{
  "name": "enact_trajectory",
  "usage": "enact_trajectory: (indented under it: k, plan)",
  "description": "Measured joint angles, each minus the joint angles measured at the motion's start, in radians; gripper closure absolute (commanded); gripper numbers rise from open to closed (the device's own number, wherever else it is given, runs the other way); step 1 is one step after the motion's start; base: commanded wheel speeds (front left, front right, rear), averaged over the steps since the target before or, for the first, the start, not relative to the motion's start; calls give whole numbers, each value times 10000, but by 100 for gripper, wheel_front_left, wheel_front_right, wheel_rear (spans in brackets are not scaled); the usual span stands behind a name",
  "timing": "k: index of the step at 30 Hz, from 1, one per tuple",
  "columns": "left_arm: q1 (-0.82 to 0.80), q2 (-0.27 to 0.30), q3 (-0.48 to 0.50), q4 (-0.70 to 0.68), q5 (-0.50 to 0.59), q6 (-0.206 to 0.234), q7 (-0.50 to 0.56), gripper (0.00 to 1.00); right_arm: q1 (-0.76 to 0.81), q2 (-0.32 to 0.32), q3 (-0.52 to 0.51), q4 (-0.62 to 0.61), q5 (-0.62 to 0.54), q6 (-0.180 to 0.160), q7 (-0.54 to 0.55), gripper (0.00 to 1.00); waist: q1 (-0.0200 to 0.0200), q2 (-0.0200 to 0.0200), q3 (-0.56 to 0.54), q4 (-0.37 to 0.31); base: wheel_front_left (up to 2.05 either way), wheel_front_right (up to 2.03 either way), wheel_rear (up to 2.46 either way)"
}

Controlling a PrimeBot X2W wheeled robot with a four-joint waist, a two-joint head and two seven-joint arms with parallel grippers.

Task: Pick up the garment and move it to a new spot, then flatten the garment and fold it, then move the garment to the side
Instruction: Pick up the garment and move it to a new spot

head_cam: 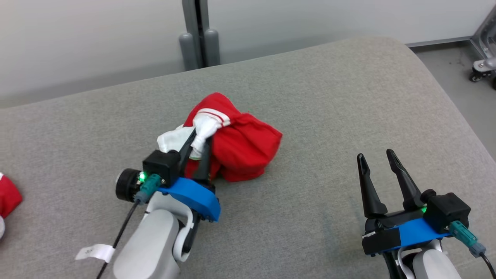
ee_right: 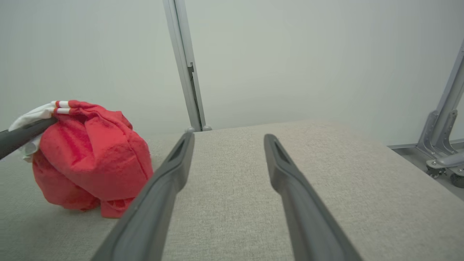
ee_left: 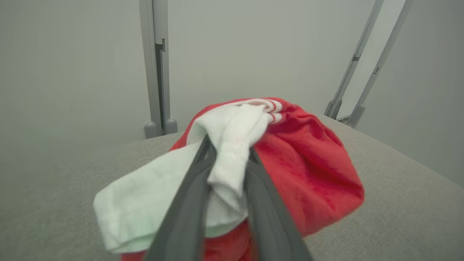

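The garment (head_cam: 244,147), a red piece with white parts and a red-striped white band, sits in a bunched heap on the grey padded surface (head_cam: 329,97), a little left of its middle and clear of the far edge. The left gripper (head_cam: 200,136) reaches into the heap from the near side. Its two dark fingers (ee_left: 188,195) stand slightly apart, with a twisted white fold between them that touches both. Whether they are squeezing it, I cannot tell. The right gripper (head_cam: 376,155) is over the near right part of the surface, well apart from the heap, its fingers spread wide with nothing between them. Another red cloth (head_cam: 7,197) pokes in at the left edge.
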Motion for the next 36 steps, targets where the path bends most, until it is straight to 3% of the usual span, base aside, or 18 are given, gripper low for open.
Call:
enact_trajectory:
  k: [11, 25, 36]
  plan:
    - [231, -151, 104, -1053, -42, 228, -479, 0, 300, 4, 44, 173, -92, 0, 33, 0, 0, 0, -773, 733, 0, 0, 0]
    - [1952, 1074, 1833, -2372, -339, 1162, -529, 0, 765, 0, -245, 63, -215, 0, 221, 0, 0, 0, -1270, 1681, 0, 0, 0]
    - [3626, 1486, 2752, -2824, -353, 1292, -531, 0, 998, 4, -700, 0, -345, 0, 401, 0, -1, 0, -1498, 2315, 0, 0, 0]
